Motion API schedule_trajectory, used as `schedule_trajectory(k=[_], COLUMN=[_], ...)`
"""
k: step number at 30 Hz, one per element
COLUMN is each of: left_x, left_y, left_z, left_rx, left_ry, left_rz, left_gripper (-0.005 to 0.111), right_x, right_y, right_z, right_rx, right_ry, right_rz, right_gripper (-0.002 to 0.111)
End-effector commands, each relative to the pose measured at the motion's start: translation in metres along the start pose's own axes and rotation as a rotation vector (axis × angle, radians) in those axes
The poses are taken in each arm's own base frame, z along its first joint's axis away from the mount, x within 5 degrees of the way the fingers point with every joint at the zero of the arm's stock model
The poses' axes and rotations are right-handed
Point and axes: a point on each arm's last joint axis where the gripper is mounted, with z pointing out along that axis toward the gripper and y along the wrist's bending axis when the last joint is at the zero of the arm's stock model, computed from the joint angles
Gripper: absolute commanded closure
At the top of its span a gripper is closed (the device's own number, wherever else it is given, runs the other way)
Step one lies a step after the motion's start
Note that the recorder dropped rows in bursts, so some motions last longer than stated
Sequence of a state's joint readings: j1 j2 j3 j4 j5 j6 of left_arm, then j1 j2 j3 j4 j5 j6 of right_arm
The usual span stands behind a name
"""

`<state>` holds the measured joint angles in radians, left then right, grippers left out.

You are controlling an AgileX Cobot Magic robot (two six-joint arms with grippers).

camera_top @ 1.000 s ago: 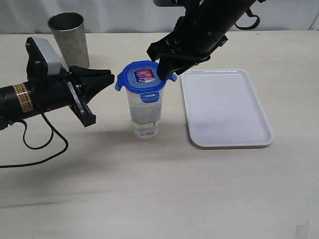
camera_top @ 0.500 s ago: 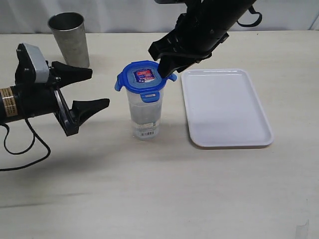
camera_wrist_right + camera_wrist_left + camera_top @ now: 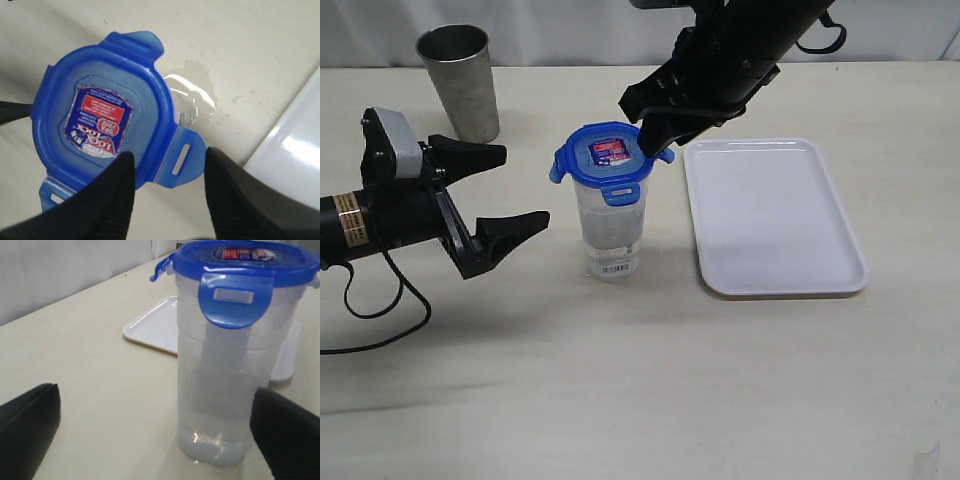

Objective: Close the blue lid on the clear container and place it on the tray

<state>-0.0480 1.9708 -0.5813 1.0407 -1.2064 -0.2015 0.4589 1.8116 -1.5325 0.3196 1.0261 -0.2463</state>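
At the far left of the exterior view, the left fingers (image 3: 515, 228) lie low over the pale surface (image 3: 620, 380). They are spread wide apart and hold nothing, and their tips point toward the clear container (image 3: 610, 235) without touching it. In the left wrist view the two dark fingers (image 3: 25, 425) sit on either side of the container (image 3: 220, 390) with bare surface between. Behind the left arm, near the back edge, stands a grey metal cup (image 3: 460, 80), upright and well apart from the rest.

The clear container stands upright in the middle of the surface, a small white barcode sticker near its base. The blue lid (image 3: 607, 160) sits on its mouth, sticker face up. The flap toward the camera hangs down over the rim, while the side flaps stick outward.

The right fingers (image 3: 655, 128) reach down from above to the lid's far right edge. In the right wrist view these fingers (image 3: 115, 200) are spread, straddling one outward flap of the lid (image 3: 100, 115) with a gap beside it, clamping nothing.

Just right of the container lies the white tray (image 3: 775, 215), flat, with nothing on it.
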Motion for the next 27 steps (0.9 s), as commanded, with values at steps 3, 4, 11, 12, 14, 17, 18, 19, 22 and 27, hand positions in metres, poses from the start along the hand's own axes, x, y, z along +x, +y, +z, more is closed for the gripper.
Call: schedule_trajectory(k=[3, 4, 11, 12, 14, 17, 18, 19, 22, 27], left_x=[0.010, 0.014, 0.011, 0.011, 0.014, 0.019, 0.019, 0.018, 0.017, 0.019], left_y=[-0.012, -0.014, -0.014, -0.013, -0.015, -0.017, -0.017, -0.019, -0.022, -0.022], left_z=[0.015, 0.020, 0.055, 0.058, 0.066, 0.072, 0.072, 0.072, 0.072, 0.075], left_rx=[0.036, 0.024, 0.036, 0.041, 0.066, 0.098, 0.099, 0.114, 0.148, 0.155], left_ry=[0.006, 0.011, -0.004, -0.004, -0.004, 0.004, 0.002, -0.005, -0.020, -0.018], left_rz=[0.015, 0.018, 0.034, 0.020, 0.002, 0.001, 0.000, 0.005, 0.016, 0.008], left_gripper=[0.002, 0.002, 0.002, 0.002, 0.002, 0.002, 0.002, 0.002, 0.002, 0.002], right_x=[-0.001, -0.001, -0.001, -0.001, -0.001, -0.001, -0.001, -0.001, -0.001, -0.001], right_y=[-0.001, -0.001, -0.001, -0.001, -0.001, -0.001, -0.001, -0.001, -0.001, -0.001], right_z=[-0.006, -0.006, -0.006, -0.006, -0.006, -0.006, -0.006, -0.006, -0.006, -0.006], right_rx=[0.009, 0.009, 0.009, 0.009, 0.009, 0.009, 0.009, 0.009, 0.010, 0.010], right_ry=[-0.019, -0.019, -0.017, -0.017, -0.017, -0.017, -0.017, -0.017, -0.023, -0.023], right_rz=[-0.014, -0.014, -0.014, -0.014, -0.014, -0.014, -0.014, -0.014, -0.014, -0.014], right_gripper=[0.065, 0.065, 0.065, 0.065, 0.065, 0.065, 0.065, 0.065, 0.065, 0.065])
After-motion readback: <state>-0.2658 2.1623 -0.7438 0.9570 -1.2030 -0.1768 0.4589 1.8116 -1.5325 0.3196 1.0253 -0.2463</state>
